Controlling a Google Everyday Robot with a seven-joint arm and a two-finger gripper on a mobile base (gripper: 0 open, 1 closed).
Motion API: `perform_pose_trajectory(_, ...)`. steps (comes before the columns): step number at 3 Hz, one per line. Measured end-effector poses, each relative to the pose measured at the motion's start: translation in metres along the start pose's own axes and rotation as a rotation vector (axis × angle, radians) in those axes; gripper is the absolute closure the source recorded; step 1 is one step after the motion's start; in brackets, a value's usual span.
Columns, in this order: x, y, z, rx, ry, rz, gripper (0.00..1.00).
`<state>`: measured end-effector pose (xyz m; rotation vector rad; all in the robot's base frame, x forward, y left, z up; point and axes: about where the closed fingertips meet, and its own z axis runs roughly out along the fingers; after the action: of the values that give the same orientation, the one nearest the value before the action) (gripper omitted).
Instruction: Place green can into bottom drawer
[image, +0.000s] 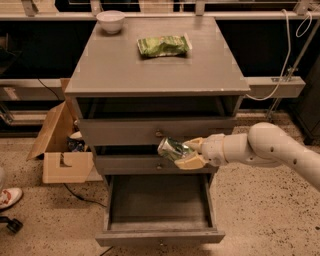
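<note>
My gripper (189, 153) is clenched around the green can (173, 148), one finger above it and one below, so the can lies on its side in my grasp. I hold it out in front of the cabinet, below the front edge of the worktop (100, 75) and a little right of that edge's middle, level with the middle drawer (125, 164) and in the air above the bottom drawer (158, 236). That drawer is pulled fully open and I see nothing lying inside it. So the pick is done and the carry is well along. What is left, as I judge it, is to lower the can into the open drawer, let go and draw my arm clear. The snack bag (163, 45) lies near the middle of the worktop and a white bowl (110, 21) sits at its far left corner; neither concerns me.
</note>
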<state>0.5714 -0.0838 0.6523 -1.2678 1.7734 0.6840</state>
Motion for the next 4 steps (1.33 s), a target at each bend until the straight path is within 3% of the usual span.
perform_pose_trajectory(1,0.0,0.0,0.0,0.0,0.0,0.0,1.0)
perform_pose_trajectory(2,0.065,-0.004,0.019,0.02,0.011,0.032,1.0)
perform_pose_trajectory(4,0.207,-0.007,0.073,0.019,0.045,0.18,1.0)
